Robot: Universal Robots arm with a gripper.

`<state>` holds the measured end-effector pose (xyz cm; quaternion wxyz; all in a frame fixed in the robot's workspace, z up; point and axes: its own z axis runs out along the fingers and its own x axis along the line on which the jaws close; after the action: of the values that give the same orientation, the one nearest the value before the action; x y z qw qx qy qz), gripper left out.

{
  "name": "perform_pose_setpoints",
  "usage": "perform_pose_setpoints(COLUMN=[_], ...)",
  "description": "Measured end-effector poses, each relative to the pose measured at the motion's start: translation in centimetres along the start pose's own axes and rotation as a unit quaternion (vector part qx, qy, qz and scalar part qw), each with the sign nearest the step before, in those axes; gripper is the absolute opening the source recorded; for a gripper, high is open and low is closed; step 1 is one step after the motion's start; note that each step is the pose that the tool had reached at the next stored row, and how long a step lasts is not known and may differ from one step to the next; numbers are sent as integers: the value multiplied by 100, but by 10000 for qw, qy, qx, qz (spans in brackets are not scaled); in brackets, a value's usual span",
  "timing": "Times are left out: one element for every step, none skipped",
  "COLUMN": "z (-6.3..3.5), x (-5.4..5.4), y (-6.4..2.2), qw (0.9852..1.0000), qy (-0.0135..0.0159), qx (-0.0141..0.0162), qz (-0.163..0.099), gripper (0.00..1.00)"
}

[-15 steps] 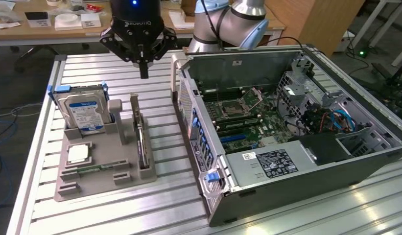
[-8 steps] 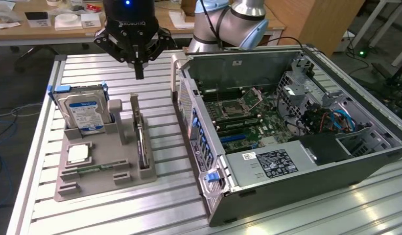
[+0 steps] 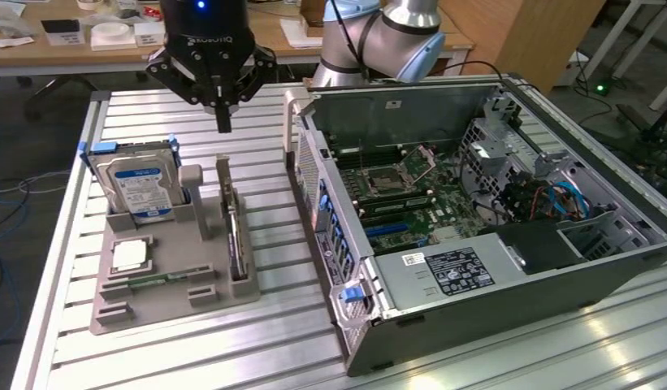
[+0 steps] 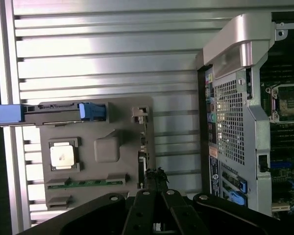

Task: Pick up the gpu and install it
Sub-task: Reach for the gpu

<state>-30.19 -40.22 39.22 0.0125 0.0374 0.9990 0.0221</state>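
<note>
Exterior view: the hand, closed and empty, hangs over the tray whose slot keeps the gpu upright on edge, graspable from above; wrist view: the hand lines up over the top edge of the gpu.

I see the gpu edge-on in the gray holder, and the posts hide its faces. In my wrist view the gripper covers one end of it. The computer case runs off the frame, and its power-supply label is too small to read.
</note>
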Motion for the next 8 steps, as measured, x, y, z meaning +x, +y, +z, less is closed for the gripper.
perform_pose_setpoints(z=[0, 0, 0, -1, -1, -1, -1, -1], x=[11, 23, 35, 46, 58, 69, 80, 92], y=[-2, -3, -5, -7, -9, -11, -12, -14], qw=[10000, 10000, 10000, 10000, 10000, 10000, 10000, 10000], qy=[0, 0, 0, 0, 0, 0, 0, 0], qx=[0, 0, 0, 0, 0, 0, 0, 0], qz=[0, 0, 0, 0, 0, 0, 0, 0], gripper=[11, 11, 11, 11, 11, 11, 11, 11])
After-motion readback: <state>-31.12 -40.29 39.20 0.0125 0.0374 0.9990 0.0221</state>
